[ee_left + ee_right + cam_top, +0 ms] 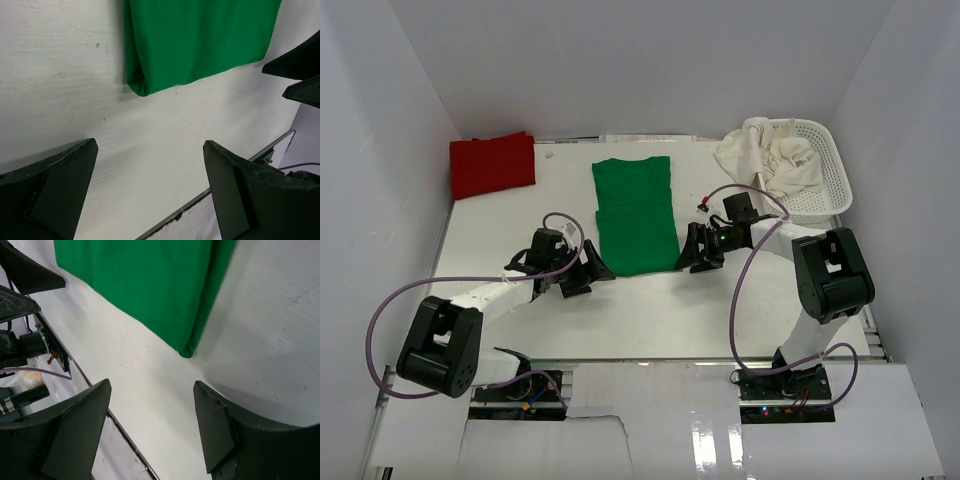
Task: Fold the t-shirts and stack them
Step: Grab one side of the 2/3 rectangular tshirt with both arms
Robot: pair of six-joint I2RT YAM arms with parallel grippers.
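A bright green t-shirt (635,212) lies folded into a long strip in the middle of the table. Its near corners show in the left wrist view (195,40) and the right wrist view (145,285). A folded red t-shirt (492,164) lies at the back left. Cream-white t-shirts (772,158) are crumpled in and over the basket. My left gripper (592,268) is open and empty beside the green shirt's near left corner. My right gripper (692,256) is open and empty beside its near right corner.
A white plastic mesh basket (832,170) stands at the back right. White walls enclose the table on three sides. The table's metal front edge (200,197) runs on the near side of both grippers. Purple cables loop from both arms.
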